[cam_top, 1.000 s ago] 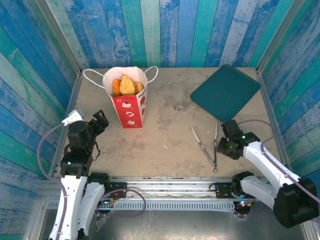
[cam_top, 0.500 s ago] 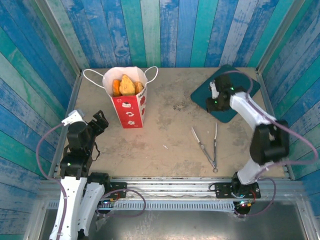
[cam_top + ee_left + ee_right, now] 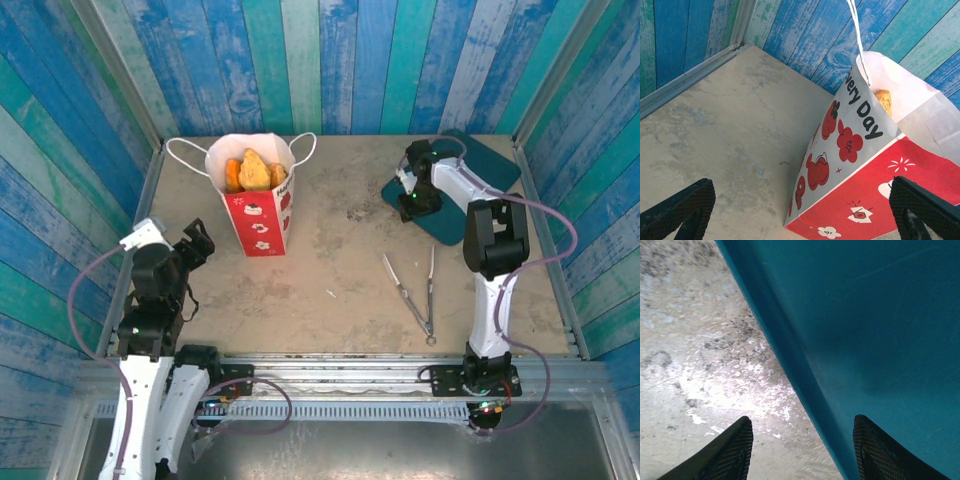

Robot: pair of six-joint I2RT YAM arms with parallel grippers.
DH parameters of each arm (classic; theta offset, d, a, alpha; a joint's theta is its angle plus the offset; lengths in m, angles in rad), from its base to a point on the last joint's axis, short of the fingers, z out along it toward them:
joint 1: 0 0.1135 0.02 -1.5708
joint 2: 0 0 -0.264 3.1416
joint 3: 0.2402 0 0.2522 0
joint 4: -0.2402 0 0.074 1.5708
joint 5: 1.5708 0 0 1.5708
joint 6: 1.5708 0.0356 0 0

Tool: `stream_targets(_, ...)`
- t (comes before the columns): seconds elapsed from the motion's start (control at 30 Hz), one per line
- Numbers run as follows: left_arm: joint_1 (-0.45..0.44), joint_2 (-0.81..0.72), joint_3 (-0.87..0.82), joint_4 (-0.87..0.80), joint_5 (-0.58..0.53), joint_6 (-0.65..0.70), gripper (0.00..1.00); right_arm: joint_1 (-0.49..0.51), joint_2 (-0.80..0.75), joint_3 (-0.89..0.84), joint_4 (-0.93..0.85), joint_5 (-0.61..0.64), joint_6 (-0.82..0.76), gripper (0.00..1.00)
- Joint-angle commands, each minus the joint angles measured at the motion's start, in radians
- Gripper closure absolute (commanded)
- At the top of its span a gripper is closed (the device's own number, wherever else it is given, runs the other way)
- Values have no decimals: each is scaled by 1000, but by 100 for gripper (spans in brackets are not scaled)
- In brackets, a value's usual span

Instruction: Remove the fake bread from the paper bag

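Note:
The paper bag [image 3: 258, 212], white with red printed faces and cord handles, stands upright at the back left with fake bread [image 3: 252, 172] showing in its open top. My left gripper [image 3: 197, 243] is raised and to the bag's left, open and apart from it. In the left wrist view the bag [image 3: 855, 150] lies just ahead of that gripper [image 3: 802, 200], with one golden piece of bread [image 3: 884, 100] peeking over the rim. My right gripper [image 3: 411, 203] hangs open over the near-left edge of a teal tray [image 3: 465, 190]. Nothing is between its fingers [image 3: 730, 452].
Metal tongs [image 3: 415, 290] lie open on the table at the front right. The teal tray's raised edge [image 3: 790, 360] runs diagonally under my right gripper [image 3: 801, 420]. Blue plank walls close in the table on three sides, and a metal rail [image 3: 340, 360] runs along the front.
My right arm has swung from beside the tongs at the front right up to the tray, ending at its left edge. The left arm and the bag have stayed put.

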Motion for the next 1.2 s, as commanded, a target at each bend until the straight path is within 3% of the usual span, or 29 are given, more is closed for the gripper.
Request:
stream_targets(0.0,3,4,29,19,-26,23,6,6,39,20,-50,35,-8,48)
stream_targets(0.27,2,22,38,32,-33,29,6,11,93,38,-37,33,-1,64)
stream_targets(0.53,3,31,33,55,-28,21,6,98,169,186,-37,-63,82,77)
stream_targets(0.73,3,37,37,45,-14,1,6,145,269,354,-42,-122,277,87)
stream_targets(0.93,2,31,46,35,-16,-5,6,186,318,417,7,-219,440,92)
stream_targets(1.03,3,31,42,40,-10,-14,6,204,322,398,109,-294,583,99)
stream_targets(1.17,4,34,34,60,7,-34,6,230,360,432,219,-326,746,99)
